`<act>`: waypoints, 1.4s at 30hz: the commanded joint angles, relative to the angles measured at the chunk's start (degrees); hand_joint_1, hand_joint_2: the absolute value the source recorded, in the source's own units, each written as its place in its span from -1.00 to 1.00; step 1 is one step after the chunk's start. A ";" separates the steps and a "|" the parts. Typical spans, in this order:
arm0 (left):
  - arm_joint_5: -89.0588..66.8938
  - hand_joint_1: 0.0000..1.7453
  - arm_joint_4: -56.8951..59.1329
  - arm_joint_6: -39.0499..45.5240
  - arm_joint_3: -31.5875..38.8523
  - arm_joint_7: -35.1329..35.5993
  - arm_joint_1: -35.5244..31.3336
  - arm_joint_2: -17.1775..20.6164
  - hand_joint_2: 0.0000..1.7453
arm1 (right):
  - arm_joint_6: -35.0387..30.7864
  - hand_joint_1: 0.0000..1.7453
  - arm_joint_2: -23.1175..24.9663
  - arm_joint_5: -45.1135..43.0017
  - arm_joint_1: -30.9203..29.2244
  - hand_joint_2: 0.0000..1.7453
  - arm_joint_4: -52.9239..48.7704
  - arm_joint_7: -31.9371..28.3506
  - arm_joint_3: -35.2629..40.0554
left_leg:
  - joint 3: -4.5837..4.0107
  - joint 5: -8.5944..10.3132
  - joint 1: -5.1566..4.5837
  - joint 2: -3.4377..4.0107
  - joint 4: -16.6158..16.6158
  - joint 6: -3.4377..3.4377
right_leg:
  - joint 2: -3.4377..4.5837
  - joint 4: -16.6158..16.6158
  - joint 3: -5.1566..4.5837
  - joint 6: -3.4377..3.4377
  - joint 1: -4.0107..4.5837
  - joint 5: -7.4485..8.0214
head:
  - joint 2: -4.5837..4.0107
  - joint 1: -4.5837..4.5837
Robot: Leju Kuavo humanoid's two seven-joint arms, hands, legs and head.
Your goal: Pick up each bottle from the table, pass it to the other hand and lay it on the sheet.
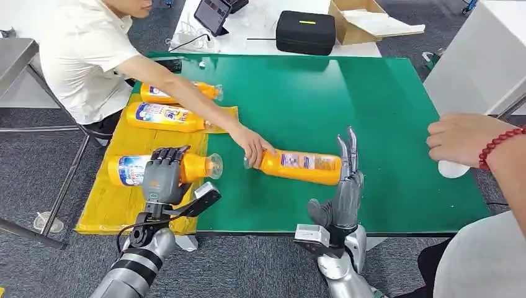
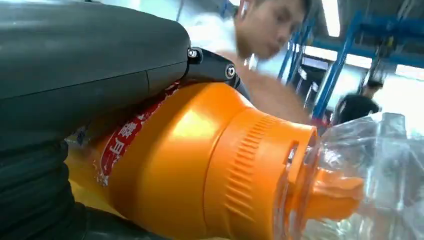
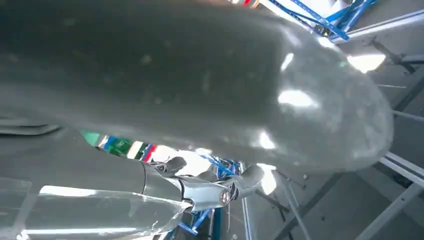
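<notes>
Under both hands, green bench (image 1: pixel 372 112); yellow sheet (image 1: pixel 118 205) beneath left hand (image 1: pixel 164 177), which grips a bottle (image 1: pixel 198 166) lying there. Right hand (image 1: pixel 344 186) empty, fingers straight, beside next bottle (image 1: pixel 301 166), which a person's hand (image 1: pixel 253 144) touches. Judged step: release, then right-hand pickup.

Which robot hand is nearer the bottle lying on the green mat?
Right. The right robot hand stands open just beside the bottle; the left robot hand is farther off, resting over another bottle on the sheet.

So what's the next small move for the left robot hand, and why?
Probably open the left robot hand and lift away: the bottle it grips already lies on the yellow sheet. A person's hand is still on the next bottle.
</notes>
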 commanded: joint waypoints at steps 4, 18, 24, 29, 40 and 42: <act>4.66 1.00 17.64 -13.67 -3.37 0.04 -7.29 3.59 1.00 | 0.04 -1.00 -1.49 -0.33 -1.67 -1.00 6.69 -0.02 2.94 | 0.26 -0.07 0.01 0.15 -0.06 0.03 | 0.08 -0.07 0.22 -0.09 0.04 -0.03 | 0.02 0.02; 13.43 -0.48 16.31 -20.37 0.75 -4.18 -6.69 1.41 1.00 | 0.04 -1.00 -1.80 -0.27 -1.77 -1.00 7.49 -0.02 3.36 | 0.53 -0.09 -0.06 0.14 -0.08 0.07 | 0.02 -0.01 0.49 -0.12 -0.01 -0.10 | 0.00 0.00; 15.74 -1.00 15.58 -29.00 -1.02 -2.90 -7.39 1.61 1.00 | 0.04 -1.00 -1.74 -0.62 -2.70 -1.00 8.85 -0.02 4.27 | 0.42 -0.04 -0.05 0.14 -0.07 0.03 | 0.07 0.00 0.39 -0.08 -0.02 -0.04 | 0.00 0.00; 16.77 -1.00 15.69 -32.15 -1.60 -2.62 -7.06 1.84 1.00 | 0.04 -1.00 -1.42 -1.25 -2.75 -1.00 9.39 -0.02 3.51 | 0.31 0.01 -0.04 0.00 -0.05 0.00 | -0.02 0.02 0.31 -0.06 -0.02 -0.03 | 0.02 0.00; 18.70 -1.00 15.30 -34.39 -2.13 -3.03 -5.97 1.77 1.00 | 0.04 -1.00 -2.31 -1.92 -3.06 -1.00 10.61 -0.02 4.19 | 0.57 0.00 -0.04 0.07 -0.08 0.02 | 0.04 -0.03 0.60 -0.07 -0.02 -0.03 | 0.02 0.00; 18.70 -1.00 15.30 -34.39 -2.13 -3.03 -5.97 1.77 1.00 | 0.04 -1.00 -2.31 -1.92 -3.06 -1.00 10.61 -0.02 4.19 | 0.63 0.01 -0.05 0.12 -0.11 0.02 | 0.07 -0.04 0.62 -0.09 -0.02 -0.01 | 0.00 0.00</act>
